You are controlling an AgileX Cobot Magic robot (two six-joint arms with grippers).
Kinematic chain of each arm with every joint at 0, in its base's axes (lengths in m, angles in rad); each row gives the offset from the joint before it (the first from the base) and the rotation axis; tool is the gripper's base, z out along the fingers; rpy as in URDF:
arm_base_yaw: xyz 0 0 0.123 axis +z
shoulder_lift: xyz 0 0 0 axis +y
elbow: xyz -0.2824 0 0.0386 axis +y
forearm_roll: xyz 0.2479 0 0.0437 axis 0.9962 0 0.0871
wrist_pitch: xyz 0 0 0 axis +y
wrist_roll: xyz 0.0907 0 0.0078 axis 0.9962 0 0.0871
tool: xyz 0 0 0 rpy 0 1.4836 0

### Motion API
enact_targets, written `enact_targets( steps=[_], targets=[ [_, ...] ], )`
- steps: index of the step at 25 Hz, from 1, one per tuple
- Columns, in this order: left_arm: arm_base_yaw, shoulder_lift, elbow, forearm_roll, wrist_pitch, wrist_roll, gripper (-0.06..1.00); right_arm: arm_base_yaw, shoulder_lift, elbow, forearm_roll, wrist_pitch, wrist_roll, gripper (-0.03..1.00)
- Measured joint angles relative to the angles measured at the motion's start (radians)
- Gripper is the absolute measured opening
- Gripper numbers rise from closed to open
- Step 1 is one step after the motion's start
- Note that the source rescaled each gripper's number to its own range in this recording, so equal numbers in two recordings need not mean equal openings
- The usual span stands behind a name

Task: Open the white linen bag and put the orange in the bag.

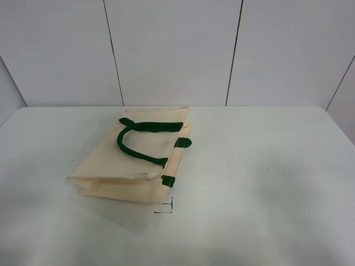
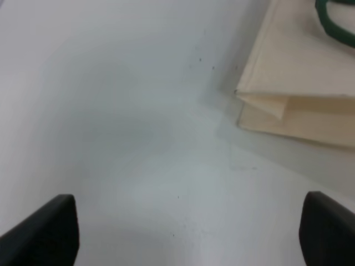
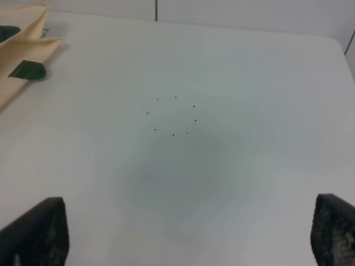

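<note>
While flat on table (image 1: pixel 266 183), white linen bag (image 1: pixel 138 160) centre-left: soft, limp, light | best grip: green handle (image 1: pixel 136 148) | orange unseen | left pincer (image 2: pixel 183 227) spread | right pincer (image 3: pixel 188 233) spread

Left gripper (image 2: pixel 186 233) spread wide, fingertips pointed downward. Right gripper (image 3: pixel 186 235) likewise parted wide, holding nothing.

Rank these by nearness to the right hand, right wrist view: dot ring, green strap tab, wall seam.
1. Ring of small black dots, on bare table.
2. Dark green strap tab, at cream bag's edge.
3. Dark wall seam, behind table.
</note>
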Motion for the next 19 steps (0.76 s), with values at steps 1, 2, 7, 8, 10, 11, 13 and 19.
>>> enact_targets(
  steps=[1,2,7,8,10,11,13,19],
  targets=[
    [0.0,0.0,0.0,0.0,0.0,0.0,1.0,0.0,0.0,0.0,0.0,0.0,0.0,1.0],
    [0.0,0.0,0.001,0.0,0.0,0.0,1.0,0.0,0.0,0.0,0.0,0.0,0.0,1.0],
    [0.0,-0.001,0.002,0.0,0.0,0.0,1.0,0.0,0.0,0.0,0.0,0.0,0.0,1.0],
    [0.0,-0.001,0.002,0.0,0.0,-0.001,1.0,0.0,0.0,0.0,0.0,0.0,0.0,1.0],
    [0.0,-0.001,0.002,0.0,0.0,-0.001,1.0,0.0,0.0,0.0,0.0,0.0,0.0,1.0],
    [0.0,-0.001,0.002,0.0,0.0,-0.002,1.0,0.0,0.0,0.0,0.0,0.0,0.0,1.0],
    [0.0,-0.001,0.002,0.0,0.0,-0.003,1.0,0.0,0.0,0.0,0.0,0.0,0.0,1.0],
    [0.0,-0.001,0.002,0.0,0.0,-0.005,1.0,0.0,0.0,0.0,0.0,0.0,0.0,1.0]
  ],
)
